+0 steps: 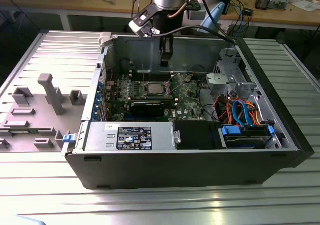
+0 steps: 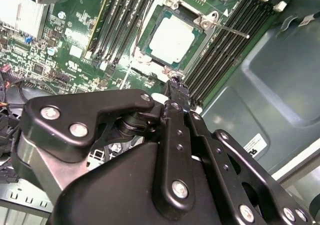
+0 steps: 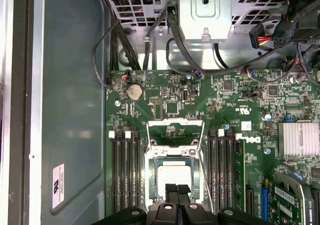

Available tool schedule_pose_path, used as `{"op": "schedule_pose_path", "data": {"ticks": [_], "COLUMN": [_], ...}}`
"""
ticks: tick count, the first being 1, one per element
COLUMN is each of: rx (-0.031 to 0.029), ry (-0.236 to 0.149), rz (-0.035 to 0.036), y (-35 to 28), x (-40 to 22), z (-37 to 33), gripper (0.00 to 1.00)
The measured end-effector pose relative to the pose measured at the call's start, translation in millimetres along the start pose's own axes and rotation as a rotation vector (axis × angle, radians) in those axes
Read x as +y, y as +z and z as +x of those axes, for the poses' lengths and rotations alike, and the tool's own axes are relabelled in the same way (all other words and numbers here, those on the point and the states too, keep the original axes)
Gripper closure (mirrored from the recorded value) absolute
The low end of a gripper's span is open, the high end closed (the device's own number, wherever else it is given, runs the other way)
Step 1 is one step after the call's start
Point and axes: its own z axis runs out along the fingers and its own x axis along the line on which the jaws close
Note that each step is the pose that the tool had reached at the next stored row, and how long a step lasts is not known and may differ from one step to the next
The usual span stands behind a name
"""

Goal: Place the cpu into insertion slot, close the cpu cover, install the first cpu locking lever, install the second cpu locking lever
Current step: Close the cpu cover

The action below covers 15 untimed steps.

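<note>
gripper (image 3: pixel 176 189): fingers pressed together with just a thin seam between them, nothing pinched in there as far as I can see. In both wrist views the tips (image 2: pixel 176 87) sit right at one edge of the insertion slot. From the exterior view the gripper (image 1: pixel 165 61) hangs above the insertion slot, pointing straight down into the computer case (image 1: pixel 175 170). Can't tell whether it actually touches anything down there.

cpu (image 3: pixel 174 177): already in the insertion slot, lying flat with its silver top up. It shows nicely in the second wrist view too (image 2: pixel 171 36), and as a small pale square in the exterior view (image 1: pixel 154 89).

insertion slot (image 3: pixel 155 182): dark rim all round the chip, and it's our reference for everything here.

cpu cover (image 3: pixel 175 121): flipped up and open, on the side of the insertion slot away from the fingertips. You can see green board through its window, so it's not down over the chip.

locking lever (image 2: pixel 231 29): a thin metal rod sticking out from one corner of the insertion slot – looks unlatched, angled across the memory slots.

memory slots (image 3: pixel 125 170): long black rows on both sides of the insertion slot.
</note>
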Motion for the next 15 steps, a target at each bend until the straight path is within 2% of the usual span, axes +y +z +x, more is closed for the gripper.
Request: {"op": "schedule_pose_path", "data": {"ticks": [10, 15], "rx": [0.0000, 0.0000], "ry": [0.000, 0.000], "rz": [0.0000, 0.0000], "y": [0.2, 0.3], "x": [10.9, 12.9], "z": [0.0, 0.1], "gripper": [0.89, 0.89]}}
